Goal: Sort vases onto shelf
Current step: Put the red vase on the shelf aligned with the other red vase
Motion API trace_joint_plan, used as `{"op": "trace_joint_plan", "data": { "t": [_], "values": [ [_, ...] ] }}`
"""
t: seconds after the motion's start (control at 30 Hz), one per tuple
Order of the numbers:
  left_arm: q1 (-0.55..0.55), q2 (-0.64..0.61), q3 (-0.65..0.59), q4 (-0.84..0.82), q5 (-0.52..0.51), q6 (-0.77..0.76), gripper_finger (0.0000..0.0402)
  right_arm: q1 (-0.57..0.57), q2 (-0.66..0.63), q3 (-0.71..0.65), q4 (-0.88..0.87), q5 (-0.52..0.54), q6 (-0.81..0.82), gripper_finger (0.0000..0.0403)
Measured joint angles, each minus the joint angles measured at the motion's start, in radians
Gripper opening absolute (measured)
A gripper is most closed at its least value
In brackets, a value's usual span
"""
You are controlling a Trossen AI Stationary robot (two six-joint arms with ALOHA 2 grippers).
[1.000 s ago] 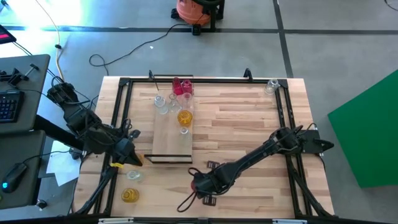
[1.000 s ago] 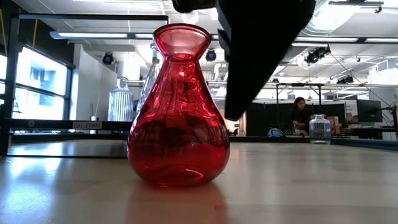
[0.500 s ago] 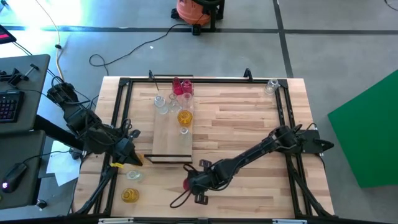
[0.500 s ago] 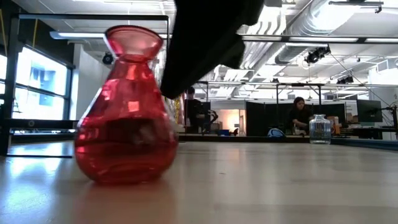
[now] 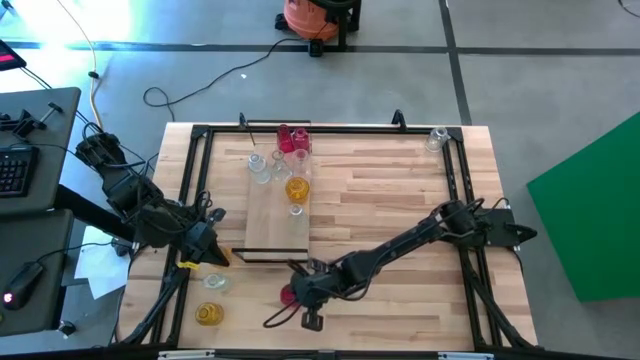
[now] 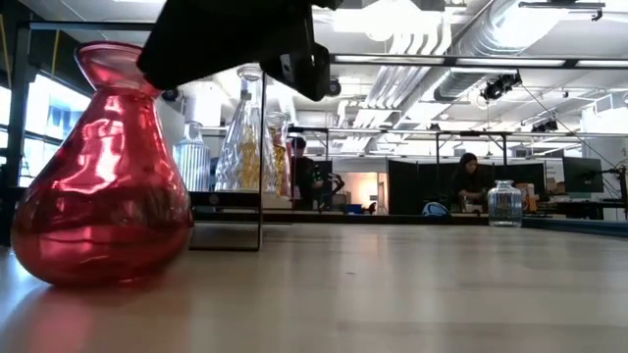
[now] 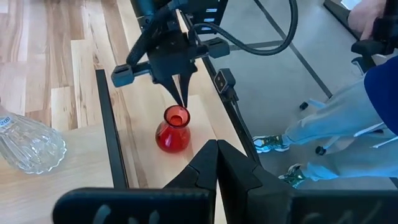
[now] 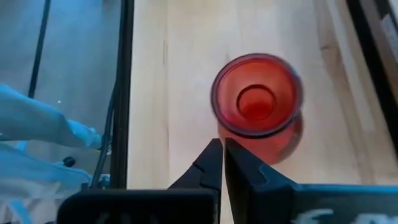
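A red vase stands on its base on the tabletop near the front edge, just in front of the shelf's near end. My right gripper is shut, with its tips at the vase's mouth. The shelf, a light board, carries two red vases, clear vases and an amber vase toward its far end. My left gripper hangs shut and empty over the table's left side, beside the shelf. My right gripper touches the red vase with its shut fingertips, which lie against the mouth rim on the side facing the table's right edge. The fingers slant down from the table's right. The vase stands on the table on its base.
A clear vase and an amber vase stand at the near left corner, another clear vase at the far right corner. Black frame rails run along the table's edges. A person's legs are beside the table.
My right gripper has moved toward the table's left edge, staying shut, and its fingers now point less steeply down. The red vase has slid along the table toward the left edge with it and still stands on its base.
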Motion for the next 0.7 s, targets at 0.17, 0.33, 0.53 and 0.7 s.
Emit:
{"op": "trace_joint_plan", "data": {
  "t": [0.17, 0.33, 0.53, 0.7],
  "values": [
    [0.0, 0.0, 0.0, 0.001, 0.0, -0.008, 0.0, 0.005, 0.009, 0.001, 0.017, -0.008, 0.011, 0.0],
    [0.0, 0.0, 0.0, 0.001, 0.0, -0.008, 0.0, -0.003, 0.03, 0.001, 0.105, -0.004, 0.016, 0.0],
    [0.0, 0.0, 0.0, 0.001, 0.008, -0.042, 0.0, -0.002, 0.036, 0.001, 0.049, 0.002, 0.047, 0.0],
    [-0.001, 0.0, 0.0, 0.0, 0.036, -0.061, 0.0, 0.032, 0.037, 0.001, 0.008, -0.026, 0.093, 0.0]
  ]
}}
